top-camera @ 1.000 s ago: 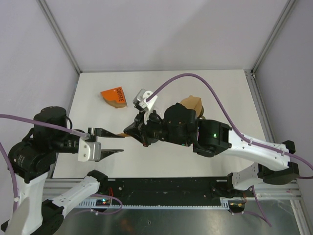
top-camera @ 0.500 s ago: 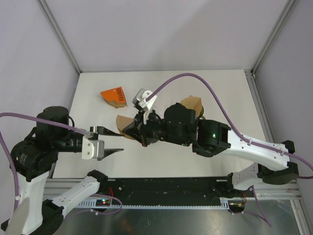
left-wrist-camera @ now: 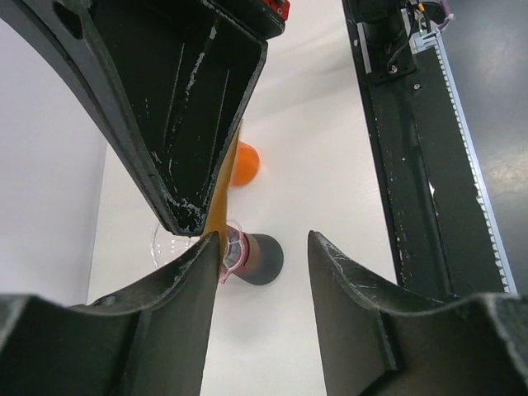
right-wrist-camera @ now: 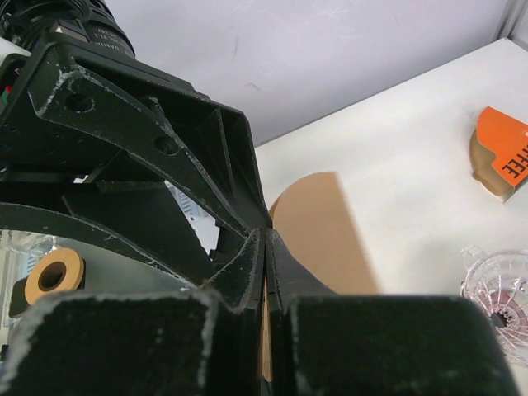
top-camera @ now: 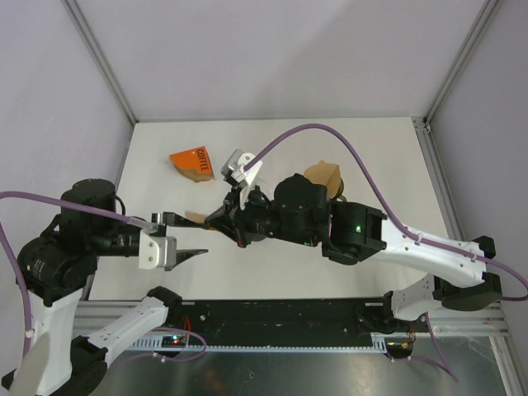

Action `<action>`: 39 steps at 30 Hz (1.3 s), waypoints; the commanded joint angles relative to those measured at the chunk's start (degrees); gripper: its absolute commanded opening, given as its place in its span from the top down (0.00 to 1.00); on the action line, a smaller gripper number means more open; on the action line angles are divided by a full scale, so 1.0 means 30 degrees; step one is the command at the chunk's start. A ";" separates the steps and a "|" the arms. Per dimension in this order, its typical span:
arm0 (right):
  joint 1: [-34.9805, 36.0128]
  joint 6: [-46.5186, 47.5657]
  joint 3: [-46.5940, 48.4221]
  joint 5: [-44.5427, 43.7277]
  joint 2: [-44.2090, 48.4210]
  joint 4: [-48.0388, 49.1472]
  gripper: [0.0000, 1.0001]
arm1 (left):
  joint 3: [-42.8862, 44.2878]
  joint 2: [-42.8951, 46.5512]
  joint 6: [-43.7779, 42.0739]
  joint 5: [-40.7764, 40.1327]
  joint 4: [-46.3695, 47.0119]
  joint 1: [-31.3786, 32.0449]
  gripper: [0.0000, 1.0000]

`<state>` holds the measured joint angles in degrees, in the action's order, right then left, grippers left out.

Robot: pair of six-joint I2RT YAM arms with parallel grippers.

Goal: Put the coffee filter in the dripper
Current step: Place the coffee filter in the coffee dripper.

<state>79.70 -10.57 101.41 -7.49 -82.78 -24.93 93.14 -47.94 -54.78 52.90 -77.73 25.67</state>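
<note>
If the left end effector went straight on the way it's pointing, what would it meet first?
The left end effector would probably first meet the coffee filter pinched in the right end effector; the dripper sits beyond. Depth is unclear.

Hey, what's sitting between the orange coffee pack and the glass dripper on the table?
Nothing: the table between the orange coffee pack and the glass dripper is bare white surface. The right wrist view shows that stretch plainly.

Right wrist view: dripper [right-wrist-camera: 497, 285], orange pack [right-wrist-camera: 502, 157] cut by right edge; coffee filter [right-wrist-camera: 318, 231] base hidden behind right hand [right-wrist-camera: 265, 247]. Top view: dripper mostly under right hand.
</note>
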 commanded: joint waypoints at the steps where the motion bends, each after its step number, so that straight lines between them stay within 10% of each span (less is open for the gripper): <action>1: 0.0104 -0.0278 0.0619 0.0040 0.0073 0.1093 1.00 | 0.0486 0.0011 -0.0894 0.0371 0.0122 0.0145 0.49; 16: -0.0117 -0.1650 -0.0924 -0.1028 0.0995 0.3394 1.00 | -0.1409 0.0331 -0.2480 -0.0626 0.0538 0.0265 0.63; 23: -0.0346 -0.1702 -0.1787 -0.1601 0.1697 0.3103 1.00 | -0.1608 0.0378 -0.2293 -0.1785 0.0797 0.0284 0.98; 39: -0.0765 -0.0436 -0.2698 -0.1844 0.1517 0.2560 0.94 | -0.1243 -0.0094 -0.0773 -0.3244 0.0870 0.0542 1.00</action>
<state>77.76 -13.32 92.95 -10.72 -79.26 -18.65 88.20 -47.33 -59.24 44.58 -76.16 26.55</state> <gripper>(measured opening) 0.014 0.006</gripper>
